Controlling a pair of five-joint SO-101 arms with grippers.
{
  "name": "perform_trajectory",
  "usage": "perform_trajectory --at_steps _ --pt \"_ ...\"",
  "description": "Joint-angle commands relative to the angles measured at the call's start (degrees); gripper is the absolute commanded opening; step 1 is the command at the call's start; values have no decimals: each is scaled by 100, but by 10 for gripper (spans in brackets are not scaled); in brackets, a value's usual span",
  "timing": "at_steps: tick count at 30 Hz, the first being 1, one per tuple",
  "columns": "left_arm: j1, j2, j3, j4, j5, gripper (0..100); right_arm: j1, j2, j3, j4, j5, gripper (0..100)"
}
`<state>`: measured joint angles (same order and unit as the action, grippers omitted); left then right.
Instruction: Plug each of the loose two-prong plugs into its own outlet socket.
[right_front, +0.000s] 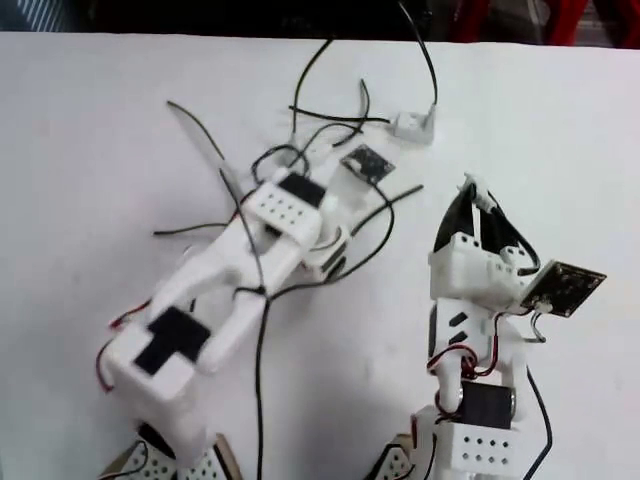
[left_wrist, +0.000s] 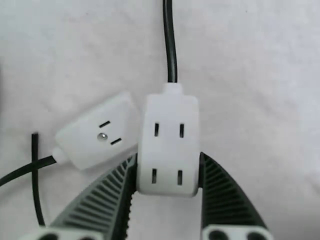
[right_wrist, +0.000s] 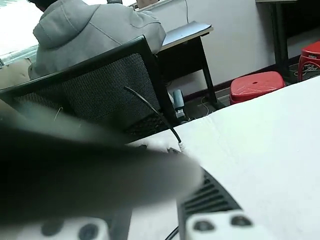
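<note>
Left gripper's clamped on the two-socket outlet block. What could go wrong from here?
1. The left gripper holds the outlet block only at its end away from the cord, so it may pivot under a plug's push.
2. A tilted single outlet touches the block; moving the block would likely shove it.
3. In the high view, black cords cross the left arm and could snag.

outlet block: both flanks covered by the left tool, whose base runs off the frame.
black cord: cut by the edge.
dark shape: blurred, hiding part of the desk.
</note>
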<state>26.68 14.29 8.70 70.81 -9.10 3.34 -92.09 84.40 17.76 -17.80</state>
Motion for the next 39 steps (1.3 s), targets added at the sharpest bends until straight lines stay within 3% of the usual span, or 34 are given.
perform_trajectory --at_steps 1,8,14,20,25,33,39 --pt "-286 -804 1152 -686 -448 124 -75 -75 -53 -31 70 17" --pt "-567 -1244 2013 -1073 -1213 137 -286 -75 -53 92 79 17" --pt "-831 -1974 2180 -958 -1169 201 -295 -75 -53 92 255 17" --pt "-813 -3521 2901 -985 -1134 240 -593 224 -79 136 440 17" --pt "-1007 -4743 3552 -967 -554 287 -769 1209 -448 163 457 17" --pt "-2756 -6396 4396 -993 -220 286 -1552 2800 -985 233 1169 17" --pt "-4048 -7468 5565 -1169 -79 286 -2448 3064 -1451 892 1855 17"
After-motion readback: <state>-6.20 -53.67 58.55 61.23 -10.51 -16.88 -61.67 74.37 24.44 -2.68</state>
